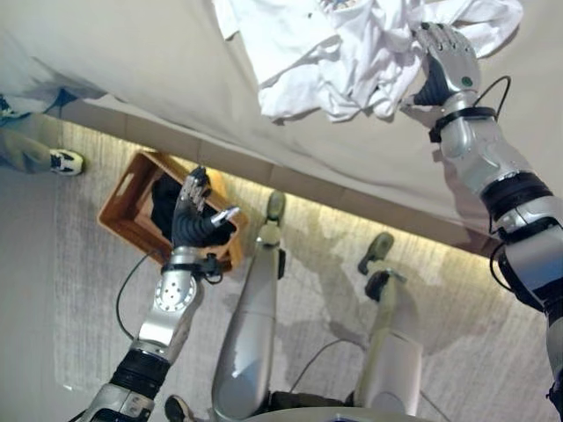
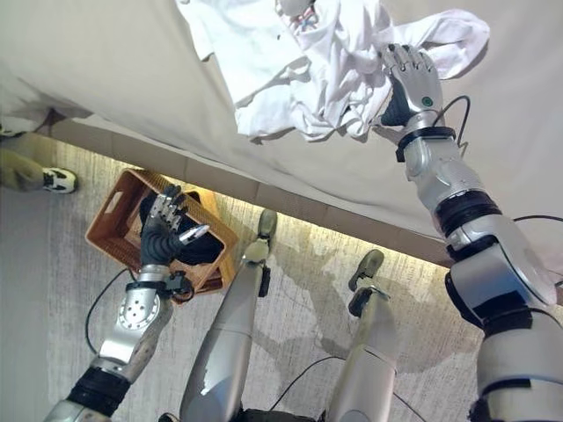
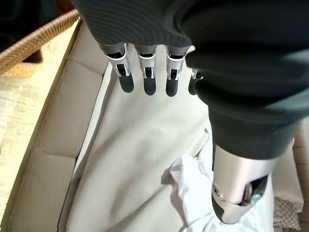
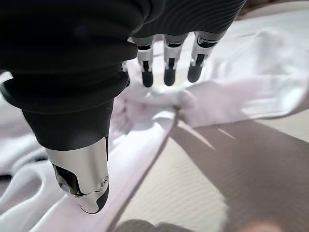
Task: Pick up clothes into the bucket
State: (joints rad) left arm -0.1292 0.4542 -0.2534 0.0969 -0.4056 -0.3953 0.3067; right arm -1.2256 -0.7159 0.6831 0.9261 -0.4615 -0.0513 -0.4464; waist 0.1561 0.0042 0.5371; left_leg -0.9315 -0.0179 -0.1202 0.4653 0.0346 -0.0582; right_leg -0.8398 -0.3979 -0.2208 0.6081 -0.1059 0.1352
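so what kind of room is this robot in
Probably a bedroom: a wide bed under a pale sheet with a crumpled white garment on it, a carpeted floor, and a wicker basket holding dark clothes beside the bed. The right robot hand reaches over the garment.

The white garment (image 1: 352,53) was cut off by the top edge of both eye views. The left hand (image 1: 195,215) hid part of the wicker basket (image 1: 127,207) and its dark contents (image 2: 207,249). A person's shoe (image 1: 66,161) was cropped at the left edge.
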